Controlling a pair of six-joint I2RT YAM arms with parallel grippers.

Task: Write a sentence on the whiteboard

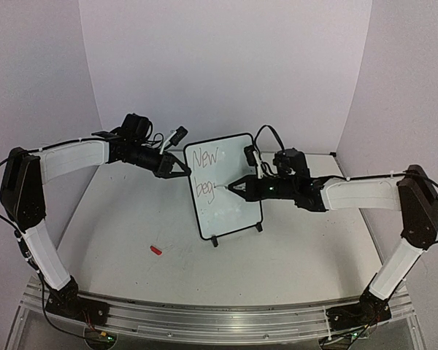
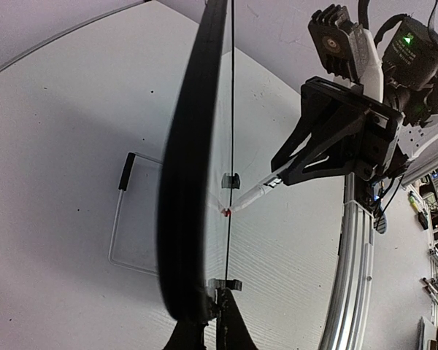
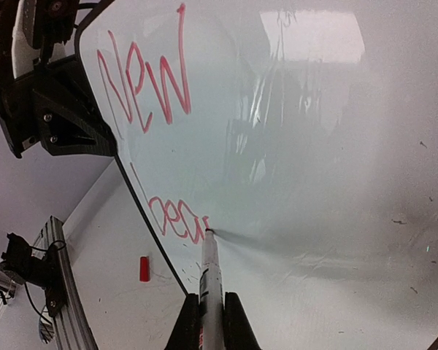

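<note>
The sentence is partly written: "New" on the top line and roughly "beg" beginning the second, in red strokes on the left part of the whiteboard. The whiteboard stands upright on its two small feet in the middle of the table. The marker touches it with its tip at the end of the last letter. The right claw is pressed together on the marker's barrel, and the left claw pinches the whiteboard's upper left edge to steady it. The main risk is pressure: pushing the marker too hard could tip the whiteboard back or skid its feet, and the left claw's pinch on the thin frame looks small enough to slip, which would smear the line. Too light a touch would leave gaps in the strokes. The letters are also large, so the second line may run short of room towards the right edge. A red cap lies on the table left of the feet and well apart from them. Nothing stands between the marker and the unwritten surface — the left claw is at the left edge and the right claw reaches in from the right.
</note>
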